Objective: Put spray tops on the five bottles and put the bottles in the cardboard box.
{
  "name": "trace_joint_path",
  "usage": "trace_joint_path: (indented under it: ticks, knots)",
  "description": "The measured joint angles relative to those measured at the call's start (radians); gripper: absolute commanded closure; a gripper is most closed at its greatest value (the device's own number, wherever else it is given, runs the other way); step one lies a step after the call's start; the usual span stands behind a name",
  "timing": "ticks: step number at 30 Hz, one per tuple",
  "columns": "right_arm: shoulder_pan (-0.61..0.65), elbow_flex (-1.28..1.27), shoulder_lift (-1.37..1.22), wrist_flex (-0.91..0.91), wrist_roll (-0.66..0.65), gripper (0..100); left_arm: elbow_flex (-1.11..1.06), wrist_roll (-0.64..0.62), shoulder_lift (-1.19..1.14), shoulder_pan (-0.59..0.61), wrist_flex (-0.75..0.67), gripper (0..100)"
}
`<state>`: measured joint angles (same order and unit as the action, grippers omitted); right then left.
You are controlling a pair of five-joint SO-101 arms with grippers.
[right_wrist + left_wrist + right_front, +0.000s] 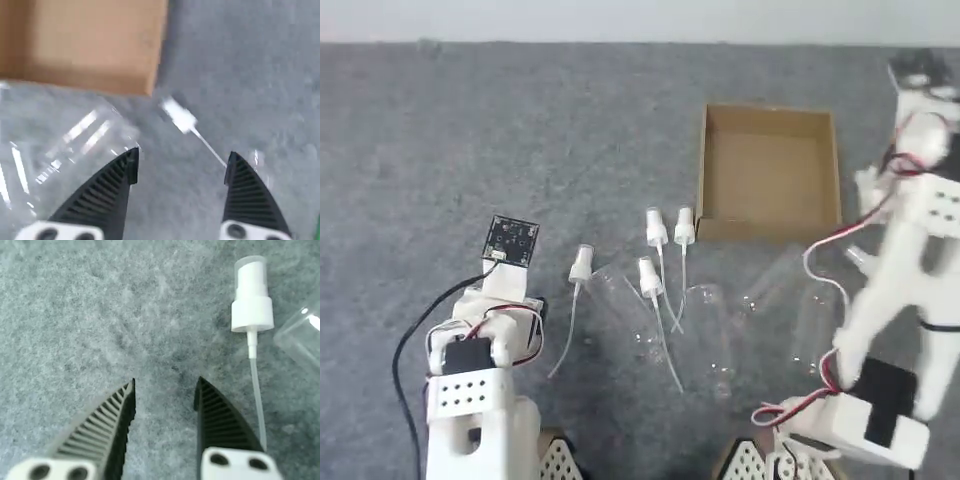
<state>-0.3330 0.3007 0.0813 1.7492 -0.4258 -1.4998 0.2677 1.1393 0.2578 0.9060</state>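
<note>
Several clear bottles lie capless on the grey felt, among them one left of centre and one in the middle. Loose white spray tops with long tubes lie between them. My left gripper stands open just above bare felt, with one spray top lying ahead of it to one side and a bottle's rim beyond. My right gripper hangs open over the felt beside the cardboard box, with a spray top ahead of it and a bottle by one finger.
The open cardboard box sits at the back right of the table with nothing inside. The left arm's base and the right arm's base stand at the front edge. Bare felt stretches across the back left.
</note>
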Motion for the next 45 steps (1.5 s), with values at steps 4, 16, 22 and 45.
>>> trace_joint_path:
  ticks: [4,16,22,45]
  knots:
    - [-0.091,-0.106,0.0,-0.057,-0.137,77.1,0.0,0.0,0.0,0.0,0.0,82]
    - [-0.089,-0.608,0.0,-0.474,-0.382,76.9,0.0,0.0,0.0,0.0,0.0,82]
    - [-0.084,-0.683,-0.002,-0.609,-0.404,77.2,0.0,0.0,0.0,0.0,0.0,82]
    - [-0.084,-0.519,-0.4,-0.675,-0.437,95.7,0.0,0.0,0.0,0.0,0.0,82]
